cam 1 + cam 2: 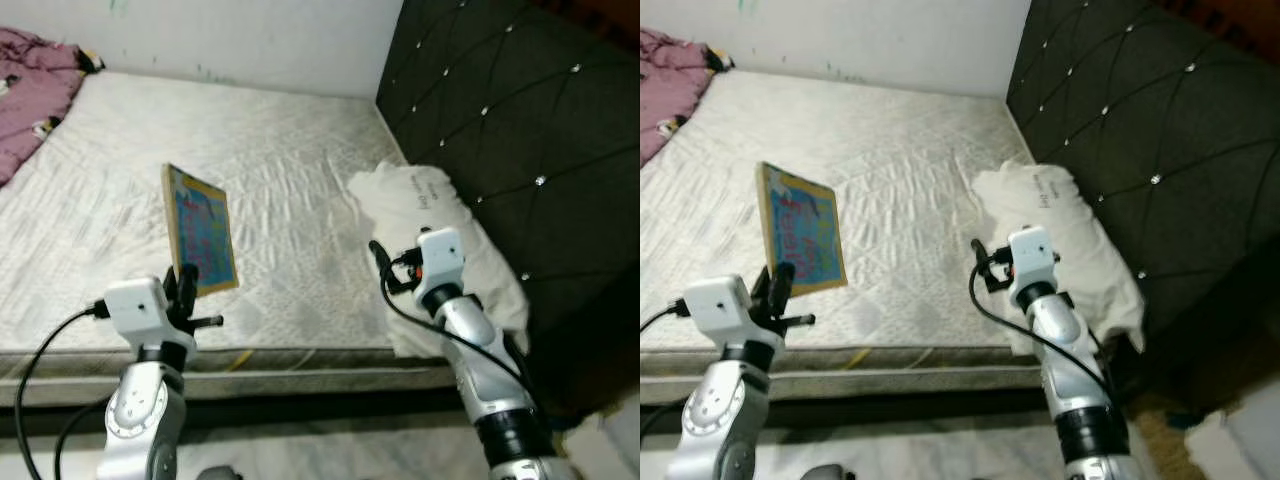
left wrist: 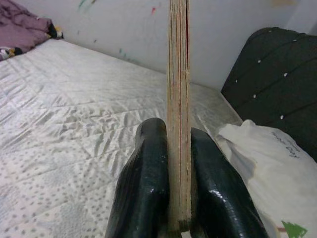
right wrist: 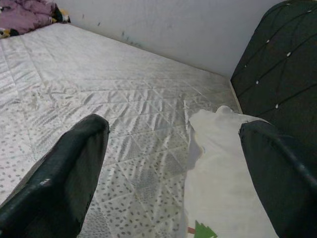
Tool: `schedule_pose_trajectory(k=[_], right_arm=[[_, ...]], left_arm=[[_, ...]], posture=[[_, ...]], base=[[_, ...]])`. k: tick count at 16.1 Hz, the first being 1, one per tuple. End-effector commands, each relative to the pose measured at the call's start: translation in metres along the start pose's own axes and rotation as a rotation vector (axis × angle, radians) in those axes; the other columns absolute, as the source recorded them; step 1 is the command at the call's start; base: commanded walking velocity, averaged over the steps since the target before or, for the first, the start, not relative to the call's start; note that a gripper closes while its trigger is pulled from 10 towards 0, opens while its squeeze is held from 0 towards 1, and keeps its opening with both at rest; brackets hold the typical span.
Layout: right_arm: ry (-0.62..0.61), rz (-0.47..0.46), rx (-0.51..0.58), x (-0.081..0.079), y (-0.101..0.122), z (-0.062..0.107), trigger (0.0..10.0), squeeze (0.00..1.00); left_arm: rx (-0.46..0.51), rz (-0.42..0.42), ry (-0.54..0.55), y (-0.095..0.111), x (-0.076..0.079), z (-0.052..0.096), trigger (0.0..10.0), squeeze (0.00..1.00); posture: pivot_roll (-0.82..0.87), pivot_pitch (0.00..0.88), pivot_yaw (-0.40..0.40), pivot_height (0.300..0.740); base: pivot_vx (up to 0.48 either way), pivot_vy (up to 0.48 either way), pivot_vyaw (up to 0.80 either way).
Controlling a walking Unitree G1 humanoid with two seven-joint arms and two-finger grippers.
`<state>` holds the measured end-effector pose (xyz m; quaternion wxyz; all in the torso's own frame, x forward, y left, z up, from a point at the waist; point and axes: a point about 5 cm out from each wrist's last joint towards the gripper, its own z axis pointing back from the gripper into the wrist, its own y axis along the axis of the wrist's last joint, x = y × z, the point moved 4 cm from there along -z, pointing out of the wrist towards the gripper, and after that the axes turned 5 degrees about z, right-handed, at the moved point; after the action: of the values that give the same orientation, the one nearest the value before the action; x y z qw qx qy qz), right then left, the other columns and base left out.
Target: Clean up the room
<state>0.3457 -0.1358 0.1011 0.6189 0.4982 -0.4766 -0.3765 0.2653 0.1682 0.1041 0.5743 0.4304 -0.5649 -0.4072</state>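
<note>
Left eye view: left gripper [image 1: 186,283] held a thin flat board [image 1: 201,229] by its lower edge, above the near part of the bare mattress [image 1: 290,190]. The board stood upright, its blue printed face turned toward the right; the print was too blurred to read. The gripper's fingers were plainly visible beside the white wrist housing. The right gripper [image 1: 381,262] hovered near the white pillow [image 1: 440,240], which lay against the dark tufted headboard [image 1: 520,130]; one finger was plainly visible past the wrist, the other mostly hidden. A purple blanket [image 1: 30,90] was bunched at the far left corner, cut off by the frame edge.

Right eye view: same layout. The floor at the bottom right was dim, with something pale there I couldn't identify.

Left wrist view: the board showed edge-on, layered wood with a red strip, clamped tight between both black fingers [image 2: 143,193]. Its top ran out of frame. The pillow carried small dark text, unreadable, and a green mark cut off at the frame corner.

Right wrist view: jaws were spread wide, nothing between them. One finger [image 3: 59,173] hung over the mattress and the other sat over the pillow's edge by the headboard. Both finger bases were cut off by the frame.
</note>
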Motion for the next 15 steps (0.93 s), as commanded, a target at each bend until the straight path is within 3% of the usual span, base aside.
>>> schedule_pose_trajectory(k=[1,15], right_arm=[[-0.024,0.01,-0.003,0.0094,-0.0002,0.0018,10.0,0.0],[-0.023,0.011,-0.001,0.0088,0.0,0.0011,10.0,0.0]], left_arm=[[0.049,0.017,-0.066,0.01,0.0161,-0.002,10.0,0.0],[0.046,0.021,-0.079,0.0097,0.0164,-0.0017,10.0,0.0]], posture=[[0.04,0.007,-0.096,0.74],[0.04,0.008,-0.097,0.74]], base=[[0.364,0.0,0.0],[0.43,0.0,0.0]])
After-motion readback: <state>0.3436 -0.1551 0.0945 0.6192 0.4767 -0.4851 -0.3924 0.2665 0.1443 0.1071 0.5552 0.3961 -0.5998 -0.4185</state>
